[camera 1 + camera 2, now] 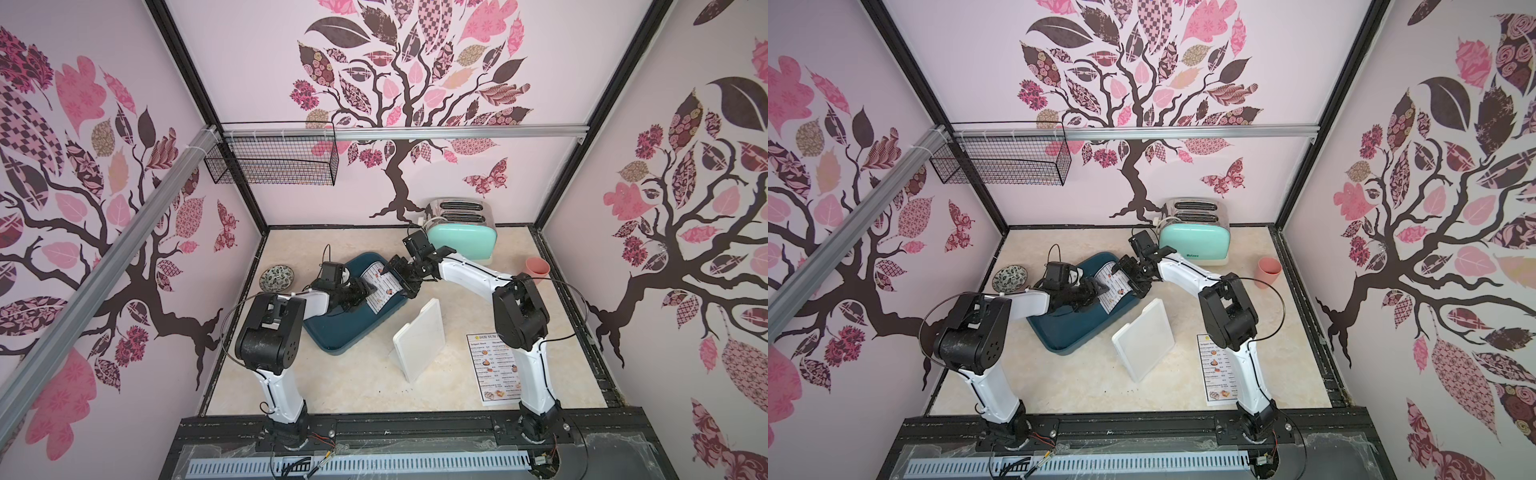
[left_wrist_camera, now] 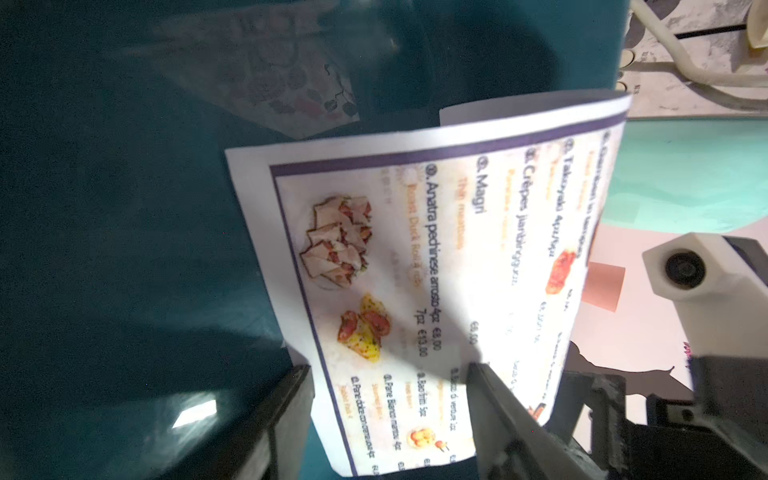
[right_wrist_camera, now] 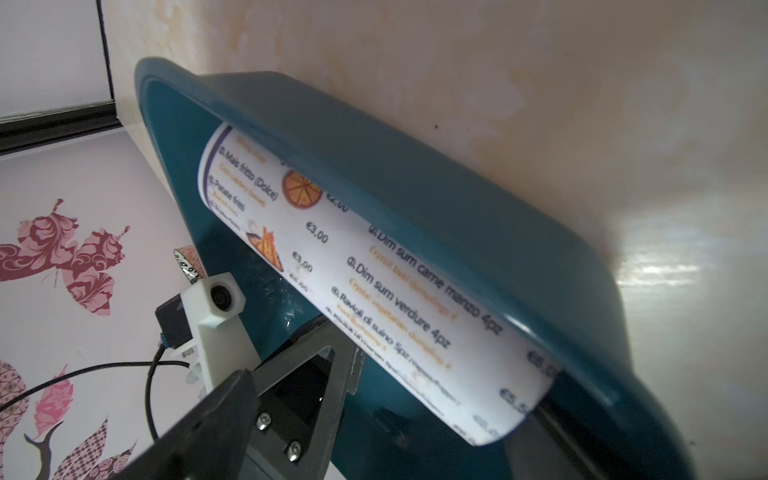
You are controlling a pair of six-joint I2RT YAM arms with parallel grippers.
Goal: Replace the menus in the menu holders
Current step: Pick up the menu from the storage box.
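Nearest, the two arm bases sit on the black rail at the table's (image 1: 365, 386) front edge.

The left arm rises from its base, bends at a high elbow and sends its forearm forward and inward, low over the blue tray (image 1: 345, 332). The left gripper (image 1: 363, 296) is at the near-left edge of a menu (image 1: 384, 289) that lies in the far half of the tray. In the left wrist view its fingers (image 2: 286, 419) stand well apart: one is beside the sheet's (image 2: 415, 270) edge and the other over its printed face. Nothing is pinched between them.

The right arm stands up from its base, folds at the elbow and stretches its forearm inward and away towards the tray's far right rim. The right gripper (image 1: 398, 279) is spread wide at that rim and grips nothing. In the right wrist view the menu (image 3: 374, 291) curls up against the inside of the tray wall (image 3: 415, 199).

The holder (image 1: 419, 338) stands tilted on the table between the tray and the right arm, touching neither. A second menu (image 1: 494, 365) lies flat, face up, near the right arm's base, partly hidden behind its lower link.

Along the back are a toaster (image 1: 461, 239), a cup (image 1: 538, 270) and a bowl (image 1: 276, 278).
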